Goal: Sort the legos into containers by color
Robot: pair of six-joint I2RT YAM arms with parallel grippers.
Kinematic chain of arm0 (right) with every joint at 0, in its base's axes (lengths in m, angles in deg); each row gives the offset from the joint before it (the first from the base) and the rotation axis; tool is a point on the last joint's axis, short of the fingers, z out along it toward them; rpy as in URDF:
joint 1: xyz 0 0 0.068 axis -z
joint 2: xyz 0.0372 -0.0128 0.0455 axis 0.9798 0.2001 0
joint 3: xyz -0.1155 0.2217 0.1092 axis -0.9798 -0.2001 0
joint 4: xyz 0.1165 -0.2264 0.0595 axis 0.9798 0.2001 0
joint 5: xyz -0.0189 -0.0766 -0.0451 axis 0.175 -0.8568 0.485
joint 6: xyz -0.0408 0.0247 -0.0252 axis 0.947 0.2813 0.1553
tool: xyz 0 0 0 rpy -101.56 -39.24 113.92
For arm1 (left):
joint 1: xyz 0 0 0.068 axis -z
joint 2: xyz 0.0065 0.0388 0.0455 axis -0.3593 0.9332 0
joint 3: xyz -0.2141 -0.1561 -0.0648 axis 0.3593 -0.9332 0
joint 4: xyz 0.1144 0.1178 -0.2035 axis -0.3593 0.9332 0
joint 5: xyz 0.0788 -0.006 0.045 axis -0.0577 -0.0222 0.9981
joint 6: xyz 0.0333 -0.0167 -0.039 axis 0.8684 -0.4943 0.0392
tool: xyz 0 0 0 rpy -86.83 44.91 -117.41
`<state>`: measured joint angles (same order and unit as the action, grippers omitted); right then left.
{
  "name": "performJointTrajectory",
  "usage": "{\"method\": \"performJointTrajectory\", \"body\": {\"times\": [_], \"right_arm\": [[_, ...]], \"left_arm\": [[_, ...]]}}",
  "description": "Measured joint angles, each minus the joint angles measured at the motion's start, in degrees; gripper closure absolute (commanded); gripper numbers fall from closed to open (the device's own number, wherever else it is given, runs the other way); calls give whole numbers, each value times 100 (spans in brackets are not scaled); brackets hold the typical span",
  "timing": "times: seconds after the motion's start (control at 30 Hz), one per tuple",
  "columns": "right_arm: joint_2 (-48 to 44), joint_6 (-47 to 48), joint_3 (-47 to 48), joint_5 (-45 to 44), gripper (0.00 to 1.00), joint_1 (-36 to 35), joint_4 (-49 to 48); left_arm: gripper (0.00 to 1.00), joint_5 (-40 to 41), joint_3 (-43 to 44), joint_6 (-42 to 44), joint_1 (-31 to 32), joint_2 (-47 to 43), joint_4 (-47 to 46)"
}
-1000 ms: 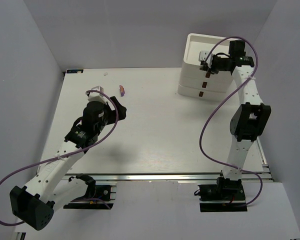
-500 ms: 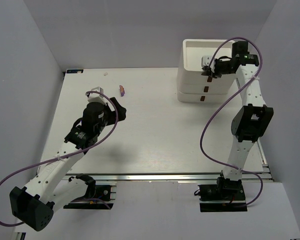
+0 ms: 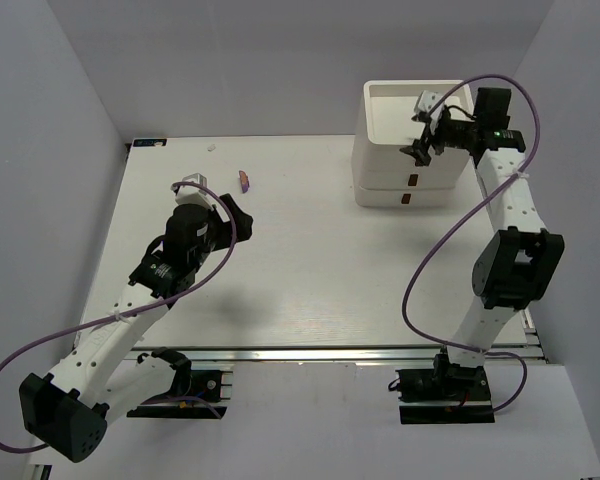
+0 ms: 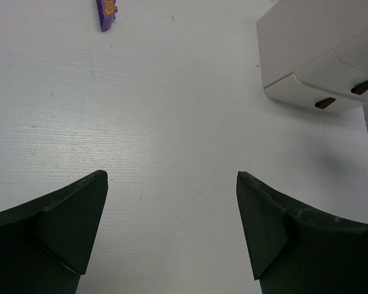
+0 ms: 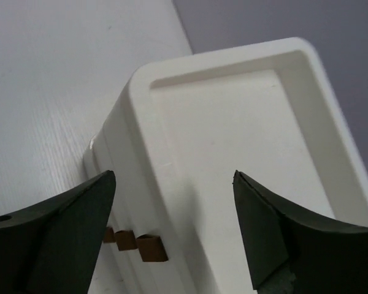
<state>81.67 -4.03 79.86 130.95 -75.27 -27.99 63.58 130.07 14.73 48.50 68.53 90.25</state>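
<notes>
A single orange and purple lego (image 3: 244, 180) lies on the table (image 3: 310, 260) at the back left; the left wrist view has it (image 4: 106, 13) far ahead and to the left. My left gripper (image 3: 218, 200) (image 4: 170, 176) hovers open just short of it, with nothing between its fingers. The white stacked containers (image 3: 405, 165) (image 4: 313, 55) stand at the back right, with a square top tray (image 5: 233, 122) and brown drawer handles (image 5: 148, 248). Above the unit's front edge my right gripper (image 3: 423, 128) (image 5: 173, 177) is open and holds nothing.
Grey walls close the table in at the back and on both sides. A metal rail (image 3: 330, 355) runs along the near edge by the arm bases. A small blue-edged tag (image 3: 148, 142) sits at the back left corner.
The right gripper has opened and drawn up and to the right, away from the drawer fronts. The white unit now sits squarer than a second ago. The left arm has not moved.
</notes>
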Motion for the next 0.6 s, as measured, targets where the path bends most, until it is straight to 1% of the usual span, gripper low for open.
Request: {"method": "performJointTrajectory", "body": {"times": [0.07,0.13,0.2,0.23,0.27,0.3,0.4,0.43,0.5,0.53,0.57,0.6], "right_arm": [[-166,-721,-55,13,11,9,-660],[-538,-1453,-446,24,11,13,-1482],[-1137,-2422,-1259,-59,11,20,-2483],[-1541,-2977,-1897,-205,12,20,-3117],[-1939,-3499,-2494,-260,17,24,-3556],[-2214,-3842,-2892,-260,19,26,-3781],[-2809,-4507,-3882,-372,39,33,-4144],[-3008,-4645,-4266,-470,57,35,-4293],[-3554,-4968,-5204,-796,72,35,-4485],[-3814,-5160,-5646,-986,82,35,-4527],[-4039,-5418,-6041,-1244,83,26,-4612],[-4177,-5692,-6308,-1493,82,15,-4640]], "left_arm": [[4,0,0,0,0,2,-11],[4,0,0,2,0,7,-24],[4,0,0,2,0,15,-35],[4,0,-2,2,0,17,-39],[3,0,-9,0,0,20,-50],[3,0,-15,0,0,24,-63],[3,0,-20,-4,0,76,-79],[3,0,-20,-7,0,103,-76],[2,2,-20,-17,0,149,-76],[2,2,-20,-22,0,170,-76],[2,0,-20,-22,0,179,-79],[2,0,-22,-22,0,195,-85]]}}
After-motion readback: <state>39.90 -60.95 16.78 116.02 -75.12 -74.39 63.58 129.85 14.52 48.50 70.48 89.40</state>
